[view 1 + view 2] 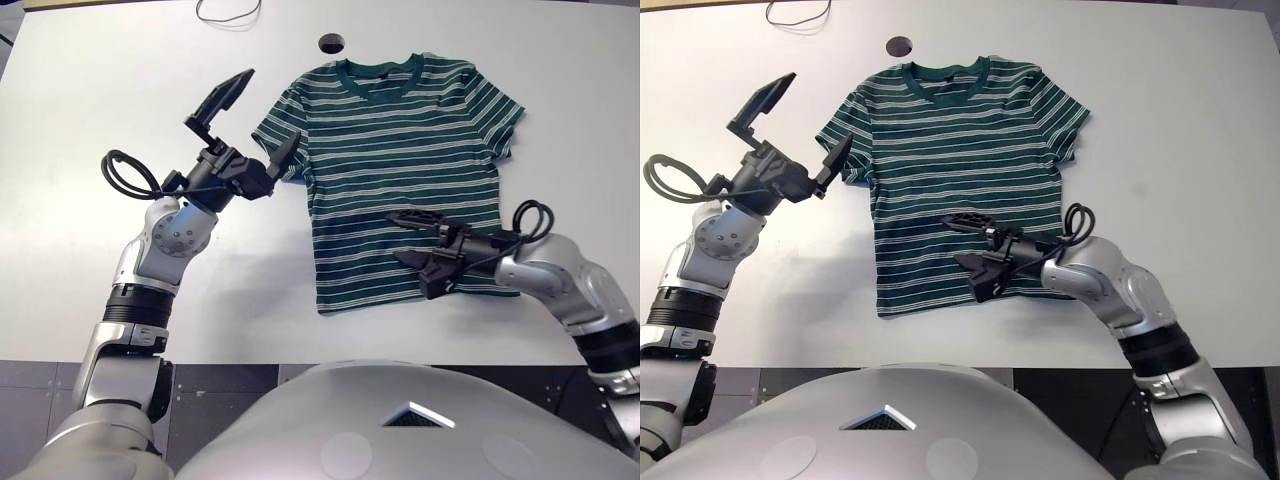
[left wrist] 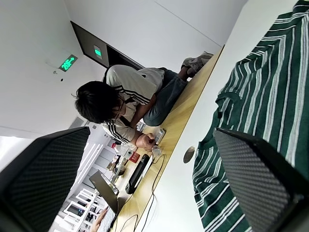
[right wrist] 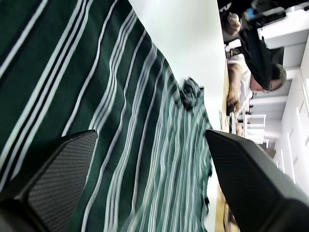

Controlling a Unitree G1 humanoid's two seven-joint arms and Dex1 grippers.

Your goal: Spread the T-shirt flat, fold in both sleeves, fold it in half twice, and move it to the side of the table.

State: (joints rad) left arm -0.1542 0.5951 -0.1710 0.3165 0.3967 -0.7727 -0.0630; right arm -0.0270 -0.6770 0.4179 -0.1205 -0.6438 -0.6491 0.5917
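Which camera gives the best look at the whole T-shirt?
The left eye view: the T-shirt lies flat, with its collar, both sleeves and most of the hem in sight. The right eye view shows the same. The wrist views give close, partial stretches of its stripes.

A white table point(image 1: 100, 80), a dark round disc point(image 1: 331, 42) and a looped cable point(image 1: 228, 12) near its far edge, stands over dark floor tiles point(image 1: 220, 385), with white walls point(image 2: 159, 24) and a green sign point(image 2: 67, 62) beyond.

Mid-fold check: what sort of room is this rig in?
Probably an office or lab workroom: a white table carries the T-shirt, a green exit sign hangs by a doorway, and a laptop sits on a wooden desk.
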